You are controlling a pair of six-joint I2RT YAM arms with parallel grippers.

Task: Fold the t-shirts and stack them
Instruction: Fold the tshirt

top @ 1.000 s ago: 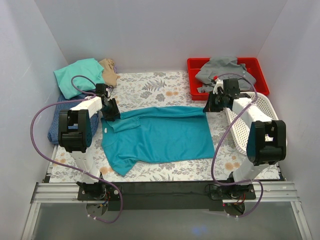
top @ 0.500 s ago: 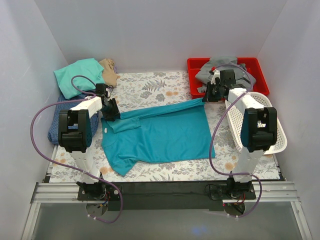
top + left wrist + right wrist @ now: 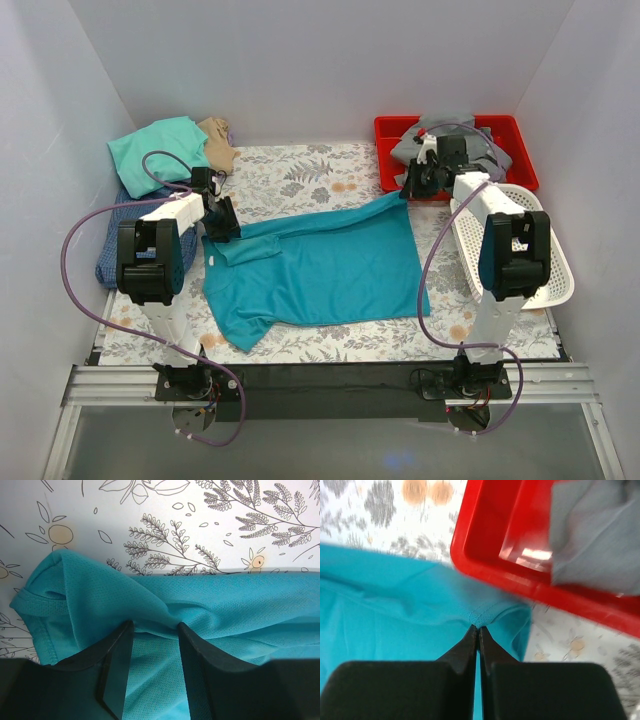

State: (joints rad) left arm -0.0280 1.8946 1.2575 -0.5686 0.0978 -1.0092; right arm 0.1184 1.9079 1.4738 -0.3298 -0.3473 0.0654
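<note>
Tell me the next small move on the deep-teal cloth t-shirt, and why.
Probably close the left gripper on the deep-teal cloth t-shirt: its jaws stand apart astride a bunched fold, while the right gripper pinches the hem corner shut.

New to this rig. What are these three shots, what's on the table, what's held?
Two robot arms, left and right, bolted at a table's near edge. The wide shot looks down from above and behind; the close-ups come from wrist cameras. A teal t-shirt lies spread on the table. The right gripper is shut on its far right corner, beside a red tray holding a grey shirt. The left gripper sits open astride a fold near the collar. Other shirts are piled far left; a white mesh basket stands right.
</note>
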